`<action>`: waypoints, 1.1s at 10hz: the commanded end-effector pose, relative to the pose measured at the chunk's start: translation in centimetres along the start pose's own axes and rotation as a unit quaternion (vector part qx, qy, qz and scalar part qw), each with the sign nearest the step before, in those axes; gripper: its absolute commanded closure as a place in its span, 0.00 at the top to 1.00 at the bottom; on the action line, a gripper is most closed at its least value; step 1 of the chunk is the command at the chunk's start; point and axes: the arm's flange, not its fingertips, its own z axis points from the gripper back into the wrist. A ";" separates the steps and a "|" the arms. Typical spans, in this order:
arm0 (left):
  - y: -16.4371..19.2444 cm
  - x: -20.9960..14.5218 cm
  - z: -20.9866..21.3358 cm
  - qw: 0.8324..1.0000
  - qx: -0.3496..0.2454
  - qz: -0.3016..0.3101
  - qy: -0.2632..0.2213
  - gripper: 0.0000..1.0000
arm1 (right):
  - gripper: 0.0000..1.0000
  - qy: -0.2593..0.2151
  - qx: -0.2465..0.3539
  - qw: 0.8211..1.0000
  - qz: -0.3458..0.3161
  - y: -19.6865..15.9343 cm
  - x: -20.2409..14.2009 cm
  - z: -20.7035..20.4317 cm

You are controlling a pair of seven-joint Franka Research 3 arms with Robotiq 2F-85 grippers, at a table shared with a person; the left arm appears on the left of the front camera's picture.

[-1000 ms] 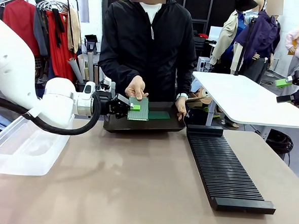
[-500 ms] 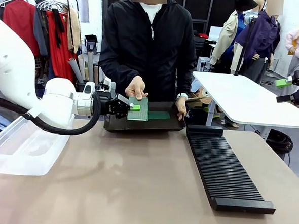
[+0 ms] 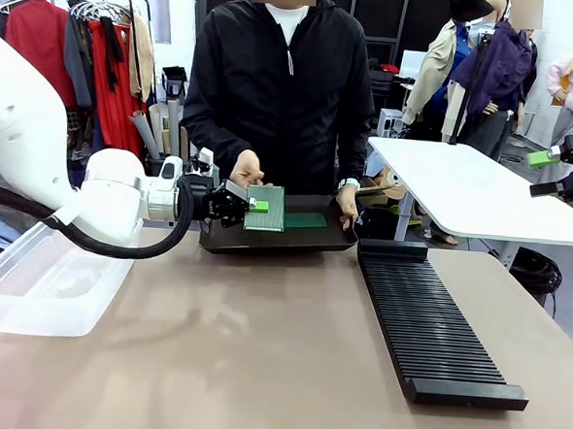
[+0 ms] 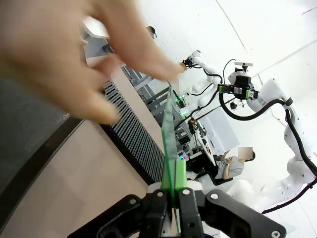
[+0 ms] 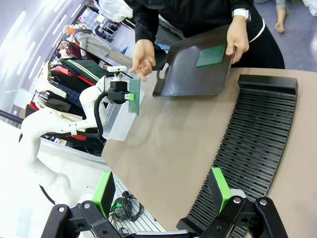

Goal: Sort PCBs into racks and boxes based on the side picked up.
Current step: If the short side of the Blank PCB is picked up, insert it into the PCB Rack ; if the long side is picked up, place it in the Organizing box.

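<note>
My left gripper [image 3: 253, 206] is shut on the left edge of a dotted green PCB [image 3: 266, 208], which stands upright above the near left part of a dark tray [image 3: 265, 240]. In the left wrist view the PCB [image 4: 168, 134] is edge-on between the shut fingers [image 4: 181, 171]. The person's hand [image 3: 245, 167] hovers just behind the board, off it. Another PCB [image 3: 306, 220] lies flat in the tray. The black slotted rack [image 3: 426, 325] lies at the right, the clear box [image 3: 39, 282] at the left. My right gripper [image 5: 162, 191] stands open at the far right.
The person stands at the far side, with the other hand [image 3: 346, 204] on the tray's right rim. A white side table [image 3: 473, 192] stands behind the rack. The brown tabletop [image 3: 259, 349] lies bare between box and rack.
The person's hand has come off the PCB's top edge and drawn back to the left. My left gripper still holds the board in the same place.
</note>
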 end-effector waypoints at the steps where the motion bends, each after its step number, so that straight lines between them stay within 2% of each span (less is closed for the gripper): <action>1: 0.0 0.0 -0.1 1.000 -0.001 -0.002 0.000 0.00 | 1.00 0.004 -0.004 1.000 0.002 0.2 0.0 0.0; 4: 0.0 0.0 0.0 1.000 0.000 0.000 0.000 0.00 | 1.00 0.004 -0.004 1.000 0.002 0.2 0.0 0.0; 7: -4.2 0.6 3.5 0.999 0.012 0.032 -0.010 0.00 | 1.00 0.004 -0.004 1.000 0.002 0.2 0.0 0.0; 9: -7.9 0.3 5.9 0.997 0.056 0.042 0.015 0.00 | 1.00 0.004 -0.004 1.000 0.002 0.2 0.0 0.0; 11: -10.1 0.6 8.6 0.994 0.069 0.079 0.021 0.00 | 1.00 0.004 -0.004 1.000 0.002 0.2 0.0 0.0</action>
